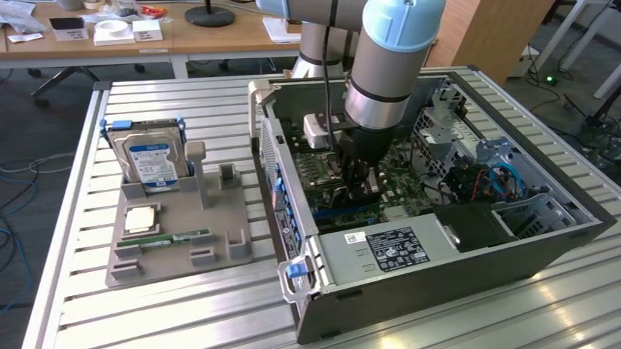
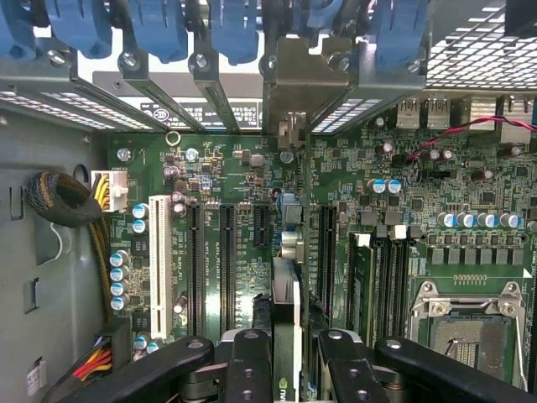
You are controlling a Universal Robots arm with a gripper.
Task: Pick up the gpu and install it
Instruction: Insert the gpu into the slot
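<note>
Here, gpu (image 2: 286,323) edge-on between the jaws, clamped, over motherboard (image 2: 252,185) slots.

Inside the open computer case (image 1: 456,247), the gripper (image 2: 287,369) is hemmed in: the gpu (image 2: 286,306) is clamped edge-on above the motherboard (image 2: 243,185), the rear slot brackets (image 2: 210,75) (blue-latched) ahead, RAM sticks (image 2: 377,277) just beside; open slots (image 2: 226,260) are left unobstructed.

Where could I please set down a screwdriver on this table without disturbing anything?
Bare table slats lie free at the exterior view's lower left, bordering the grey tray, and beyond the hard drive. Inside the computer case it is crowded: the gripper holds the gpu there.
</note>
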